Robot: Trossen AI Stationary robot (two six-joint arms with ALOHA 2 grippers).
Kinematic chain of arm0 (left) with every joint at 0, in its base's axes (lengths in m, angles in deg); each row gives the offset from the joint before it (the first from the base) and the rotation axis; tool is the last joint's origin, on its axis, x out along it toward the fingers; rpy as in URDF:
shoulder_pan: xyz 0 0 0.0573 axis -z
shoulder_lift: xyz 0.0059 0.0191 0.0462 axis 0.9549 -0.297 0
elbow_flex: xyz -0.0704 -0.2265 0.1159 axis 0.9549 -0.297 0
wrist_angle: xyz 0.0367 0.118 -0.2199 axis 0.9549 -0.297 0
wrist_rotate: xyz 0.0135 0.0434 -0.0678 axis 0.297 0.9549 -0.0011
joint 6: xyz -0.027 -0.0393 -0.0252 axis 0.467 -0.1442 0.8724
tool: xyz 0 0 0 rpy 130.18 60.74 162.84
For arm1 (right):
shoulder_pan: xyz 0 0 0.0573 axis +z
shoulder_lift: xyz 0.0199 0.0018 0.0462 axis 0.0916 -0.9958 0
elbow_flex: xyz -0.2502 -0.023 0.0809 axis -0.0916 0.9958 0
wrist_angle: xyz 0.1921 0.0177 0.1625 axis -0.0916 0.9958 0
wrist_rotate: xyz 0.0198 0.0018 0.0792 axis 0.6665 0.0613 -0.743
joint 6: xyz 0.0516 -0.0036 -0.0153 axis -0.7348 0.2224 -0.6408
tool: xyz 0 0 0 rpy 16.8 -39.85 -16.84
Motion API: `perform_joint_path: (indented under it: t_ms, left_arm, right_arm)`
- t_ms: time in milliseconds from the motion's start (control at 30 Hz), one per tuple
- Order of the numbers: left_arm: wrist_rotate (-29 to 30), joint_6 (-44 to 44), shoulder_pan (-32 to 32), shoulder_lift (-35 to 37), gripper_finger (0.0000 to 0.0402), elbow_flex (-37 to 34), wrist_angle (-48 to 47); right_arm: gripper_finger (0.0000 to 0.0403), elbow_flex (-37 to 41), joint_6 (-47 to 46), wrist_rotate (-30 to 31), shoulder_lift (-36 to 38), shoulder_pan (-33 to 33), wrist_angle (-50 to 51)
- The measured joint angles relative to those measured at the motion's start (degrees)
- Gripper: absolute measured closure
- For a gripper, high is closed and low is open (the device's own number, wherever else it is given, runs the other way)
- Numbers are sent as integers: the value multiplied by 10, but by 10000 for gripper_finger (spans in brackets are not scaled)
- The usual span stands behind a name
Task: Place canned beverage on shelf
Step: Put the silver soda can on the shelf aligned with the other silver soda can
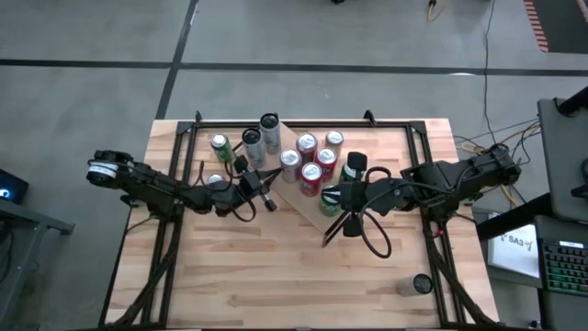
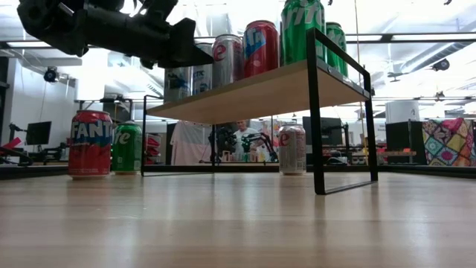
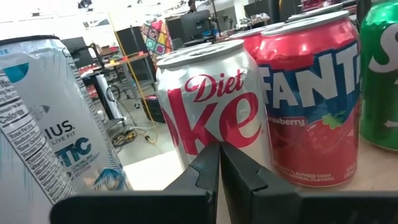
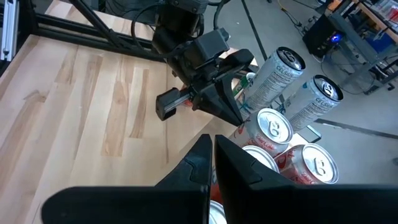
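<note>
The shelf (image 1: 312, 198) stands near the middle of the worktop (image 1: 276, 276), set at an angle, and several cans already sit on its board. Among them are a Diet Coke can (image 3: 214, 106) and a strawberry Fanta can (image 3: 311, 99) standing upright and touching side by side, with a green can (image 3: 380, 74) next to the Fanta.

The left claw (image 1: 268, 188) sits just beside the shelf's left end, level with the board. Its fingers (image 3: 208, 171) are pressed together and hold nothing; their tips point at the foot of the Diet Coke can, very close to it. Two tall slim cans (image 1: 261, 136) stand on the shelf just beyond the left claw.

The right claw (image 1: 336, 228) hangs over the shelf's near right end, also closed tight and empty.

A lone can (image 1: 421, 284) stands on the worktop well away from the shelf, near the front right edge. In the low view another Fanta can (image 2: 90, 144) and a green can (image 2: 127, 148) stand on the worktop to the left of the shelf.
</note>
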Motion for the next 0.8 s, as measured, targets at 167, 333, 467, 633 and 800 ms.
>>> perform_joint_path:
  t_ms: [167, 333, 467, 633, 800]
  left_arm:
    - [0, 0, -2, 0, 401, 0, 2]
    - [-2, 0, -3, -1, 401, 0, 6]
    - [-1, 0, -3, -1, 401, 0, 6]
    - [1, -11, 1, 2, 401, 0, 17]
    - [33, -44, 40, 27, 401, 0, 22]
  right_arm:
    - [394, 0, 0, 0, 0, 0, 0]
    - [394, 0, 0, 0, 0, 0, 0]
    - [394, 0, 0, 0, 0, 0, 0]
    - [394, 0, -9, 0, 0, 0, 0]
    - [394, 0, -41, -2, 3, 5, 0]
